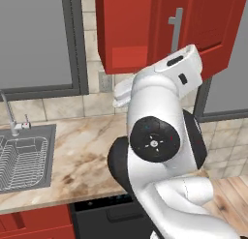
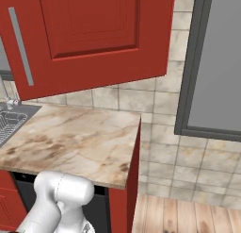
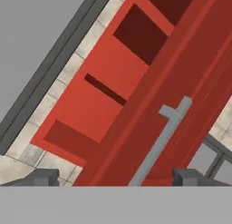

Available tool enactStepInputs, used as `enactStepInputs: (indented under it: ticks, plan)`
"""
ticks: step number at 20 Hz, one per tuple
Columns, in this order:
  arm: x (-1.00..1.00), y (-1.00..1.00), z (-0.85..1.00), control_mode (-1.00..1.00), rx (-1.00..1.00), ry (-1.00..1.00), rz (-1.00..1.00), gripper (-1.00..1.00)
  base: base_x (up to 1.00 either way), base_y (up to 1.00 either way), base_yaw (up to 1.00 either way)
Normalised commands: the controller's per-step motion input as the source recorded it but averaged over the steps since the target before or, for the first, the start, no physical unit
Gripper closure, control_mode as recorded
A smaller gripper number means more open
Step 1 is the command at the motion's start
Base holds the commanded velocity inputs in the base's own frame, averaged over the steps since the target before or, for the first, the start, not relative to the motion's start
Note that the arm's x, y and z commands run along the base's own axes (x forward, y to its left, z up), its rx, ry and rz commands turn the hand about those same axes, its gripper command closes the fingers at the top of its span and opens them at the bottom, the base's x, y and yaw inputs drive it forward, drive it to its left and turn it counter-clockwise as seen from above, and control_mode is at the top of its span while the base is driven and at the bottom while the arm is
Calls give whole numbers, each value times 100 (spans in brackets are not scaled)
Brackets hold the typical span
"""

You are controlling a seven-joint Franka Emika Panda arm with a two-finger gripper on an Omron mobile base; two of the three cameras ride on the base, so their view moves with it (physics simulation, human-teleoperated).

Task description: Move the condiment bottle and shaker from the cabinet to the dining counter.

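One cabinet (image 1: 145, 30), one sink (image 1: 24, 158)

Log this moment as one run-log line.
phase: approach | end effector: open, empty, facing handle | cabinet: door ajar | bottle, shaker: unseen

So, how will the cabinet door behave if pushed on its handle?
The cabinet door probably swings as one rigid panel, since it looks thick and stands ajar. Its smooth bar handle may be slippery for the fingers.
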Motion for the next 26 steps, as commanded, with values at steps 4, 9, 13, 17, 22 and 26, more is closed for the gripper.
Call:
enactStepInputs:
  ticks: [4, 9, 13, 17, 22, 26]
  plan:
    - [37, 8, -18, -100, -24, 3, -40, -100, 0, 0, 0]
    - [19, 8, -13, -100, -15, 9, -42, -100, 0, 0, 0]
    - [0, 31, -4, -100, -3, 0, -37, -100, 0, 0, 0]
    - [9, 28, -2, -100, -3, 3, -36, -100, 0, 0, 0]
    - [30, 14, -4, -100, -1, 8, -30, -100, 0, 0, 0]
    - [50, 0, -19, -100, 0, 6, -19, -100, 0, 0, 0]
